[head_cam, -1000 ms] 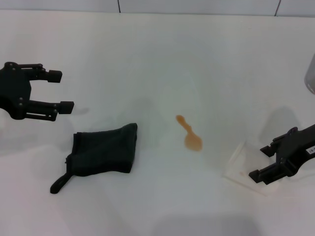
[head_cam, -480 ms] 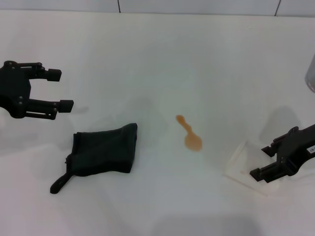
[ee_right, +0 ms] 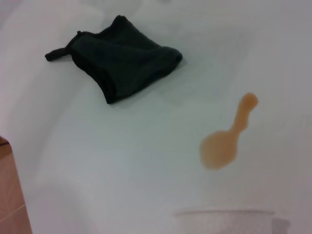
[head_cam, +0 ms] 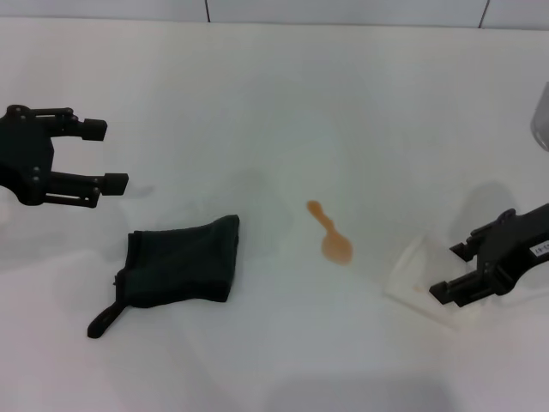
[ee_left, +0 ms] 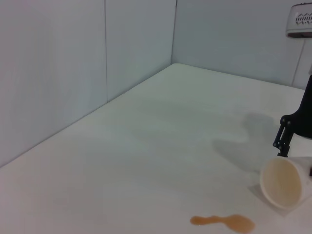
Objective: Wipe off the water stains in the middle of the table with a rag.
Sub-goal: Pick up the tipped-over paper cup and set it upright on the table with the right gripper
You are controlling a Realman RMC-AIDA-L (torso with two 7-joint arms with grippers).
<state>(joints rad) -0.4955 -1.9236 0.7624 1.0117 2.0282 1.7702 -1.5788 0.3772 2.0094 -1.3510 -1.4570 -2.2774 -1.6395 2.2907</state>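
The left tool (head_cam: 96, 155) hangs over the table (head_cam: 283, 94) at the robot's left, its two fingers spread wide with nothing between them, pointing inward toward the middle. It sits up and to the left of the rag (head_cam: 182, 262), near it but clearly apart and not touching.

The rag lies flat on the table as a dark, crumpled rectangle, with a small loop tab (head_cam: 103, 323) trailing from its near left corner. It looks soft, light and limp, so it should fold and bunch under a pinch rather than slide away stiffly. A good hold would likely be over the thick middle of the cloth, gathering several layers. The tab seems too thin and would leave the cloth dangling, which wipes poorly.

To the right of the rag, in the middle of the table and well apart from the cloth, sit the water stains (head_cam: 331, 236): an orange-brown puddle with a round blob and a thin tail. Being thin liquid, it may smear if the rag is dragged lightly.

Farther right, the right tool (head_cam: 457, 273) is closed around a clear plastic cup (head_cam: 422, 275) tipped on its side, near the stains but not touching them.
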